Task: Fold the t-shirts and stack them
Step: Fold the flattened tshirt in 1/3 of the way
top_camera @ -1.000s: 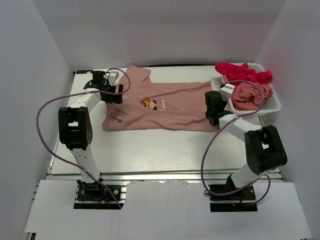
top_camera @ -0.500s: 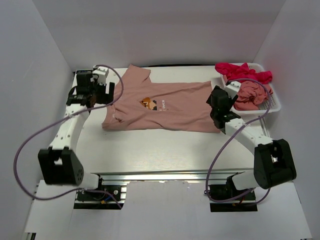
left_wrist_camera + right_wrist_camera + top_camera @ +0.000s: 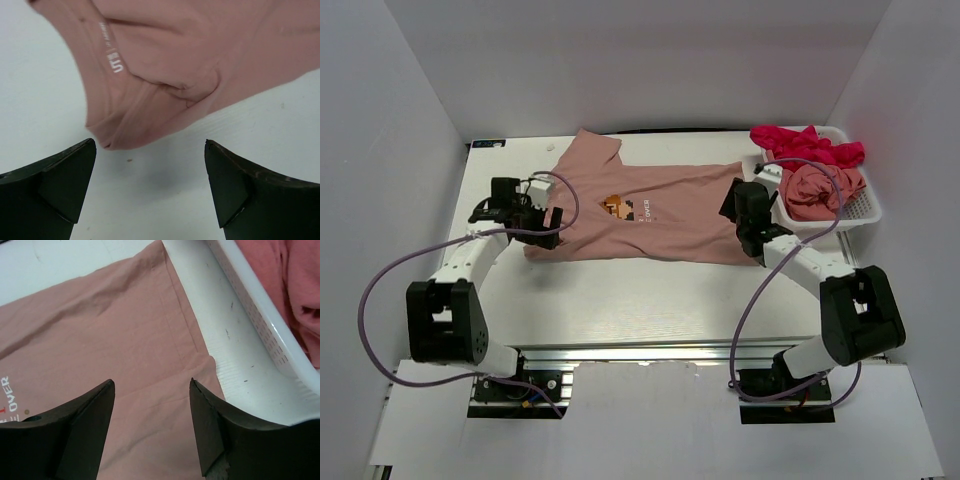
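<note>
1 salmon-pink t-shirt is lying spread flat on the white table (pixel print facing up). The left gripper is hovering wide open at its near-left corner, holding nothing. The right gripper is also standing open and empty over the opposite edge, beside the white basket.

The white tabletop carries 1 salmon-pink t-shirt, spread flat with its print up, and 1 white mesh basket at the far right.

White table, pale grey walls
</note>
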